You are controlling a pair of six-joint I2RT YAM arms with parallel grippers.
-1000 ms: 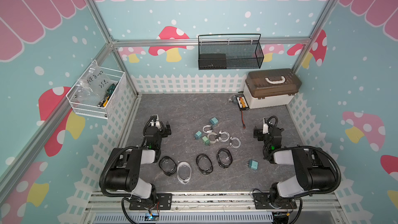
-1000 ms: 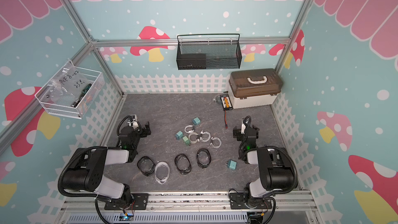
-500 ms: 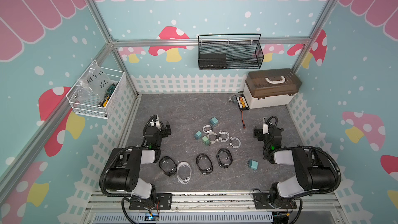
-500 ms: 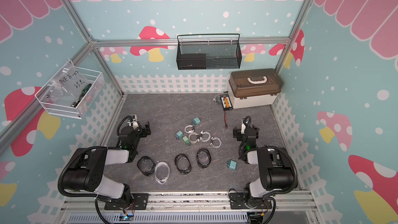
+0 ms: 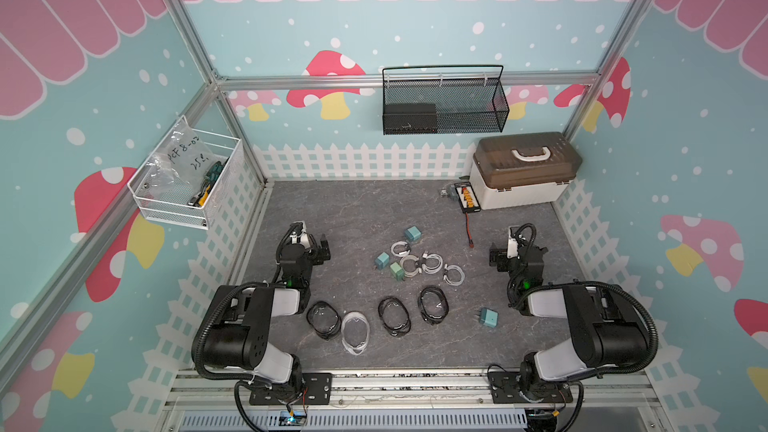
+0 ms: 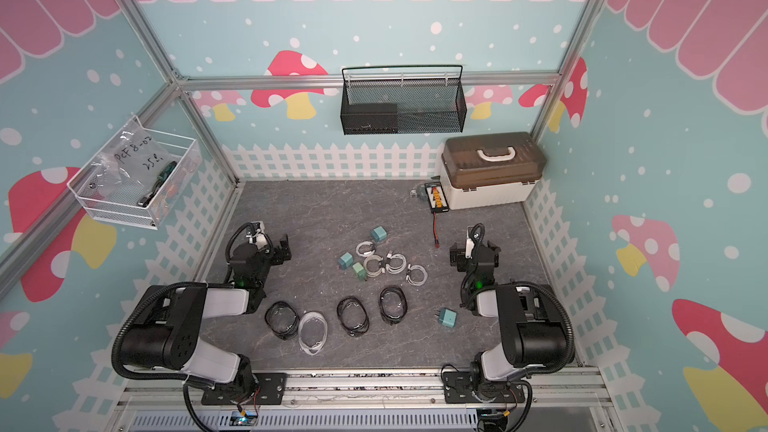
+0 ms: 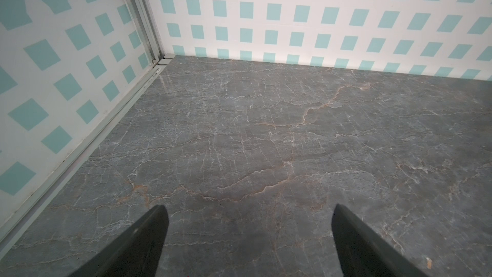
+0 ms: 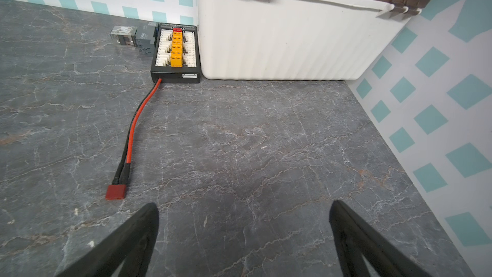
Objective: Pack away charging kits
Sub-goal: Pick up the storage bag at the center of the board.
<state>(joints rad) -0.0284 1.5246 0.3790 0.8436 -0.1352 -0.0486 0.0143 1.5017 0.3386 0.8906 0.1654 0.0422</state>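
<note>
In both top views the charging kits lie loose on the grey floor between my arms. Three teal cube chargers (image 5: pixel 382 260) (image 6: pixel 345 260) sit among several coiled white cables (image 5: pixel 432 263) (image 6: pixel 395 263). A fourth charger (image 5: pixel 487 317) lies apart, close to my right arm. Nearer the front lie three black coiled cables (image 5: pixel 394 316) (image 6: pixel 353 316) and a clear one (image 5: pixel 355 332). My left gripper (image 5: pixel 307 245) (image 7: pixel 248 207) stands open over bare floor by the left wall. My right gripper (image 5: pixel 515 249) (image 8: pixel 243 205) is open too, holding nothing.
A beige box with brown lid (image 5: pixel 523 172) (image 8: pixel 279 35) stands closed at the back right. Beside it is a black board with orange connectors (image 5: pixel 467 198) (image 8: pixel 175 51) and its red wire (image 8: pixel 133 129). A black mesh basket (image 5: pixel 444 105) and a white wire basket (image 5: pixel 187 176) hang on the walls.
</note>
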